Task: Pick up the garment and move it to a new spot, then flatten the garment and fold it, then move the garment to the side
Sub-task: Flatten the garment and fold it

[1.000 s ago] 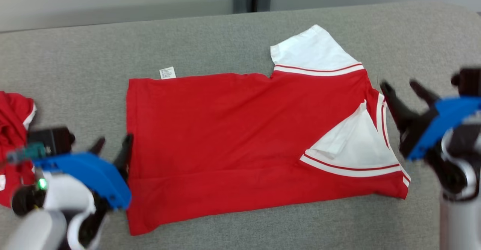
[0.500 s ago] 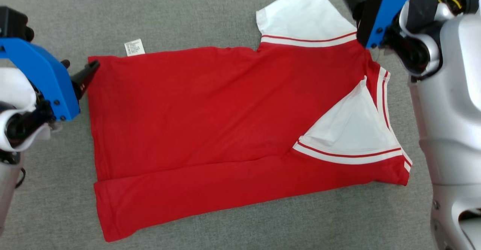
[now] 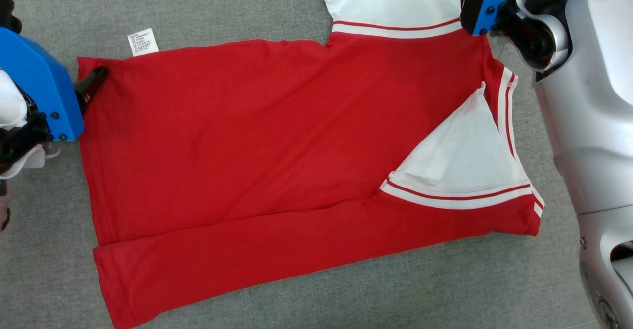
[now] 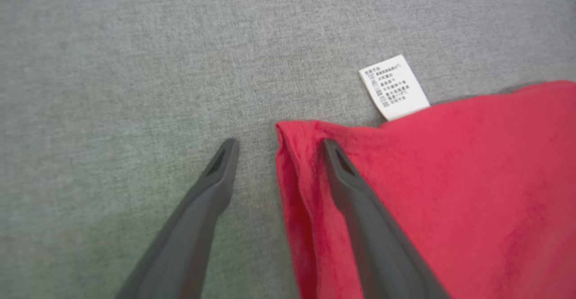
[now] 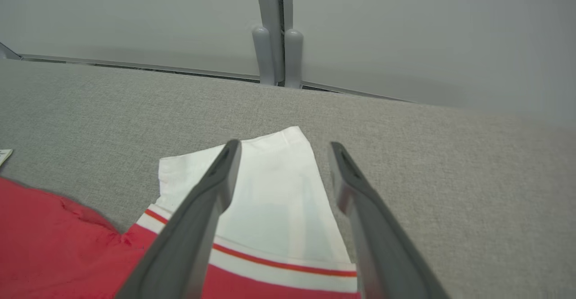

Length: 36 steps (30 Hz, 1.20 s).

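- Left wrist view: my left gripper [image 4: 280, 143] stands wide open with nothing in it. It straddles the far hem corner of the red T-shirt [image 4: 450, 191], one finger over the red cloth and the other over the bare grey cloth-covered table [image 4: 112, 65]. The white care label [image 4: 393, 87] pokes out just beside that corner. I cannot tell whether the tips touch down.
- Right wrist view: my right gripper [image 5: 284, 145] is just as wide open and empty. It is poised over the far white sleeve [image 5: 274, 191], which sticks out past the shirt's body. One finger is above the sleeve and the other is by its outer edge.
- Head view: the T-shirt lies spread flat in the middle of the table, with a gripper at each far corner. Its near long edge is turned up in a band, and the near sleeve [image 3: 460, 165] is folded in over the body.
- My reading: moving and flattening look done and the first fold is in. The far-side fold, the later folds and the move to the side are left.
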Available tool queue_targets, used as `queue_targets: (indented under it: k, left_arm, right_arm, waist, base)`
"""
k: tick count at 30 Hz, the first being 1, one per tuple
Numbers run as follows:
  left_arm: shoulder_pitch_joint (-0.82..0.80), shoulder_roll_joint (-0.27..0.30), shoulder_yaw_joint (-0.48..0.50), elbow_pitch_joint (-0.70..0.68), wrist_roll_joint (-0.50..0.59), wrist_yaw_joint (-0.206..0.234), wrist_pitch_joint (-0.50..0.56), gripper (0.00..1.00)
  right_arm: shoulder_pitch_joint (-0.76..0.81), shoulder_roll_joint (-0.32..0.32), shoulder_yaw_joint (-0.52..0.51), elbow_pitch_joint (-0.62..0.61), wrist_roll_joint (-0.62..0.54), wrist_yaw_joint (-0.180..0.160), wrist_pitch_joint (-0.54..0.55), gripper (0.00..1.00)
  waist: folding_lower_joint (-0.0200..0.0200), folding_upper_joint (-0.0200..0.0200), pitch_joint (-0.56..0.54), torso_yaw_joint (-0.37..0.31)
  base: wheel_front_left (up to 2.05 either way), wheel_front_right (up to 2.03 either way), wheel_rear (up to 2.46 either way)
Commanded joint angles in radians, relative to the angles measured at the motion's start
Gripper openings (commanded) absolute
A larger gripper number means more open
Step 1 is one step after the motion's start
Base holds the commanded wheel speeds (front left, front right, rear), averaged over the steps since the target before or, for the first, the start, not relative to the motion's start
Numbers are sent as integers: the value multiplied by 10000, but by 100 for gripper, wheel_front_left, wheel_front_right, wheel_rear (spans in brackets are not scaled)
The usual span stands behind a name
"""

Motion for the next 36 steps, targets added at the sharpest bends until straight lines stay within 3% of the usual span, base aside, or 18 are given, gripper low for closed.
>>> queue_targets:
  k: [1, 3, 4, 5, 7, 12, 22, 31, 32, 33, 36]
  left_arm:
    - [79, -49, -99, 187, 19, -29, 47, 100]
    - [101, -51, -232, 295, 24, -43, 222, 100]
    - [143, -100, -290, 298, -87, -97, 364, 84]
    - [183, -200, -301, 276, -274, -160, 506, 0]
    - [202, -376, -329, 170, -484, -188, 728, 0]
    - [68, -594, -473, -334, -212, -473, 110, 0]
    - [-169, -1628, -985, -590, -137, -1087, -869, 0]
    - [-298, -1927, -1106, -206, 52, -1327, -1794, 0]
    - [-284, -1932, -1087, -145, 85, -1339, -1891, 0]
    - [-287, -1931, -1058, -78, 129, -1338, -1995, 0]
    - [-365, -1897, -878, 124, 369, -1170, -2598, 0]
  right_arm:
    - [-168, -128, 45, 164, 104, 6, -86, 100]
    - [-249, -226, 114, 407, 155, 6, -130, 100]
    - [-295, -271, 145, 536, 172, 6, -115, 100]
    - [-334, -331, 178, 670, 179, 6, -87, 100]
    - [-436, -481, 223, 963, 116, 6, 7, 100]
    - [-829, -823, 131, 1907, -102, 6, 299, 100]
    - [-1194, -1574, -184, 3301, -606, 6, 48, 100]
    - [-1474, -1909, -189, 4116, -1122, 6, -132, 100]
    - [-1504, -1867, -149, 4169, -1132, 6, -104, 9]
    - [-1516, -1846, -84, 4201, -1169, 6, -52, 0]
    - [-1610, -1894, -35, 4102, -1163, 3, -340, 0]
  waist:
    - [-2, 0, 10, -11]
    - [-2, 0, 26, 17]
    - [-2, 0, 29, 55]
    - [-2, 0, 33, 115]
    - [-2, 0, 68, 275]
    - [-2, 0, 243, 869]
    - [-2, 0, 578, 2297]
    - [-2, 0, 801, 2667]
    - [-2, 0, 817, 2653]
    - [-2, 0, 826, 2630]
    - [-2, 0, 796, 2508]
  base:
    - [0, 0, 0]
    - [0, 0, 0]
    - [0, 0, 0]
    - [0, 0, 0]
    - [0, 0, 0]
    - [0, 0, 0]
    - [0, 0, 0]
    - [0, 0, 0]
    - [0, 0, 0]
    - [0, 0, 0]
    - [0, 0, 0]
